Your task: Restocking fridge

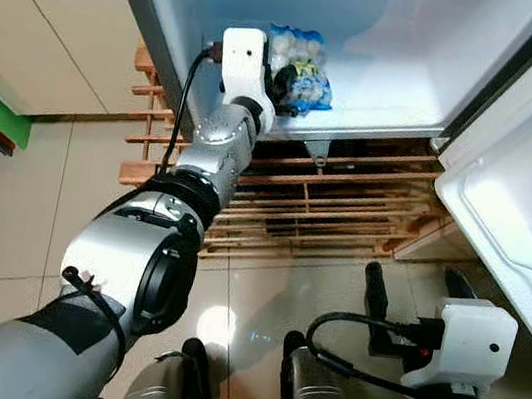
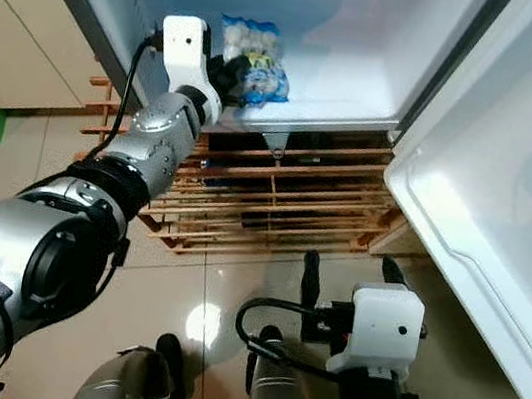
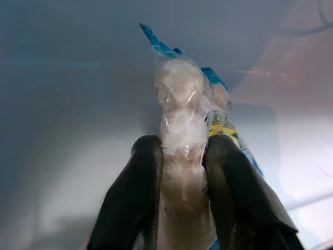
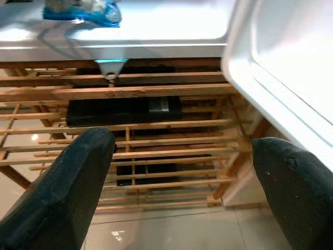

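The left gripper (image 3: 182, 172) reaches up into the open fridge (image 1: 393, 37), its jaws pinching one clear plastic bag (image 3: 184, 135) of pale round food balls with blue and yellow print. That bag lies on the white floor of the fridge compartment, near its front edge and toward the robot's left. In the left wrist view the two black fingers (image 3: 132, 198) press against either side of the bag's near end. How many balls the bag holds cannot be counted.

The right gripper (image 4: 182, 177) hangs low in front of the robot above the tiled floor (image 1: 10, 220), its jaws spread wide with nothing between them.

The fridge door (image 1: 521, 189) stands open on the robot's right. Under the fridge sits one wooden slatted rack (image 1: 347, 197), and through its slats a dark flat box (image 4: 125, 109) shows.
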